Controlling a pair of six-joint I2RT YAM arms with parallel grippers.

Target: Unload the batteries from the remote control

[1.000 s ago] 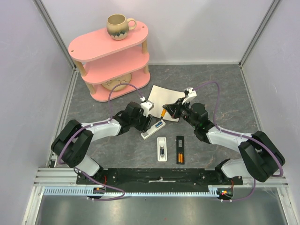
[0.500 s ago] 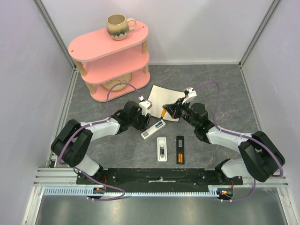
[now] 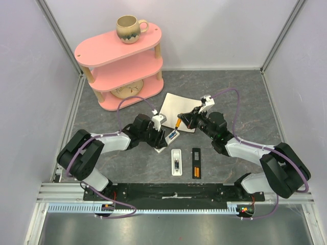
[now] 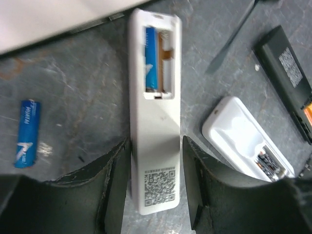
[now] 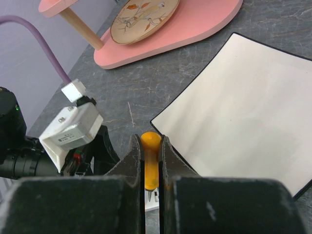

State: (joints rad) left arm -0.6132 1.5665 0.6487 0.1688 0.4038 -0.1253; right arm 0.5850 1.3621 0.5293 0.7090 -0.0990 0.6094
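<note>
A white remote control (image 4: 155, 122) lies back-up on the grey table with its battery bay uncovered. One blue battery (image 4: 151, 58) sits in the bay's left slot, and the right slot is bare. My left gripper (image 4: 156, 146) is open, its jaws either side of the remote's end with the QR code, the right one a thin gap away. Another blue battery (image 4: 27, 131) lies loose on the table to the left. In the top view the left gripper (image 3: 162, 139) is over this remote (image 3: 167, 140). My right gripper (image 5: 150, 141) is shut on the orange-handled screwdriver (image 5: 151, 163), held above the table.
A second white remote (image 3: 176, 162) and a black remote (image 3: 196, 163) with orange cells lie nearer the arm bases. A white mat (image 3: 179, 107) lies behind the grippers. A pink shelf unit (image 3: 120, 56) with a mug (image 3: 129, 28) stands at the back left.
My left gripper has moved right and toward the near edge, onto the white remote's end. The right arm and the screwdriver have not moved.
</note>
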